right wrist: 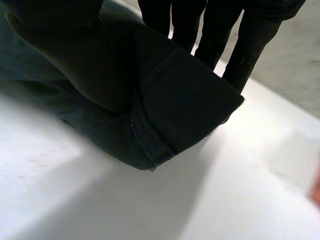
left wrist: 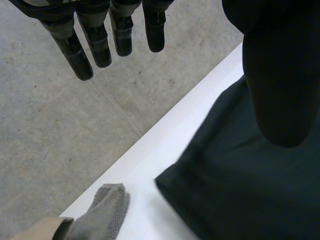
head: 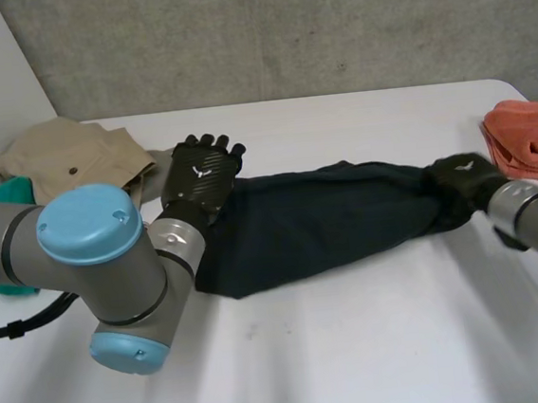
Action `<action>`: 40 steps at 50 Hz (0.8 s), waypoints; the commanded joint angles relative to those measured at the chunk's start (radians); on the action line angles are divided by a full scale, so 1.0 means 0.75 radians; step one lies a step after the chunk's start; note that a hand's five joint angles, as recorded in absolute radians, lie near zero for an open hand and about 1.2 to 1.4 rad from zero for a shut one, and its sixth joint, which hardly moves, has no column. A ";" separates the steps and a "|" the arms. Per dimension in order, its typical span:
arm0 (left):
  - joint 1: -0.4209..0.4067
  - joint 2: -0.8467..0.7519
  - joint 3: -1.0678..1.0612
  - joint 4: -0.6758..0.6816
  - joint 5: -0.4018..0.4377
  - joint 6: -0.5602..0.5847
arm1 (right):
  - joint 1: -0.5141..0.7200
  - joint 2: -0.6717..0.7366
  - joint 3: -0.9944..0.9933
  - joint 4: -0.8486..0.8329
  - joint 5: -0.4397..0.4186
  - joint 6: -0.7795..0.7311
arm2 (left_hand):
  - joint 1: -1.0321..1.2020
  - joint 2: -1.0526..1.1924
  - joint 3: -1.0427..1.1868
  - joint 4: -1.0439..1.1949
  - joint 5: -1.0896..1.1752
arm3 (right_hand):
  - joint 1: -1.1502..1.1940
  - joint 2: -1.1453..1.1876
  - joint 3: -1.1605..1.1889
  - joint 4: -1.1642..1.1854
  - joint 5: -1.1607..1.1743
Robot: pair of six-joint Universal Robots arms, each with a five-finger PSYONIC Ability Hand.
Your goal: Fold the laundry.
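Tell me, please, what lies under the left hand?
Under the open left hand lies one end of the dark garment on the white table; anything beneath the cloth is hidden.

The head camera sits high at the near side of the flat white table (head: 359, 345) and looks down over it, far enough back to see the whole long dark navy cloth (head: 319, 220). The left wrist camera looks along the black left hand (left wrist: 95, 40), close above one end of the cloth. The right wrist camera sits very near the black right hand (right wrist: 240, 30) at the other end. All three share that cloth.
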 commanded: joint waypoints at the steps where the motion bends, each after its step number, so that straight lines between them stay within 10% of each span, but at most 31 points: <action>1: 0.009 0.051 -0.018 -0.036 -0.001 -0.005 | -0.211 -0.227 0.028 0.076 -0.003 -0.166 | -0.021 -0.013 -0.023 -0.015 -0.013 | 0.503 0.342 0.299 0.266 0.392; 8: 0.015 0.108 -0.104 -0.069 -0.001 -0.050 | -0.189 -0.237 -0.019 0.203 0.013 -0.665 | -0.028 -0.021 -0.031 -0.023 -0.021 | 0.503 0.342 0.299 0.266 0.392; 22: 0.019 0.192 -0.169 -0.069 -0.001 -0.060 | 0.504 -0.129 0.085 -0.051 -0.195 -1.025 | -0.032 -0.025 -0.035 -0.027 -0.025 | 0.503 0.342 0.299 0.266 0.392; 29: 0.034 0.205 -0.159 -0.065 -0.001 -0.058 | 0.598 -0.029 0.116 -0.044 -0.300 -1.289 | -0.040 -0.033 -0.043 -0.035 -0.033 | 0.373 0.211 0.169 0.136 0.261; 33: 0.042 0.205 -0.128 -0.061 -0.001 -0.056 | 0.582 -0.055 0.107 -0.055 -0.310 -1.188 | -0.044 -0.037 -0.047 -0.039 -0.037 | -1.060 -1.222 -1.264 -1.297 -1.172; 40: 0.040 0.180 0.013 -0.069 -0.018 -0.056 | 0.429 -0.347 0.126 -0.103 -0.365 -0.426 | -0.044 -0.037 -0.047 -0.039 -0.037 | -1.126 -1.287 -1.330 -1.363 -1.237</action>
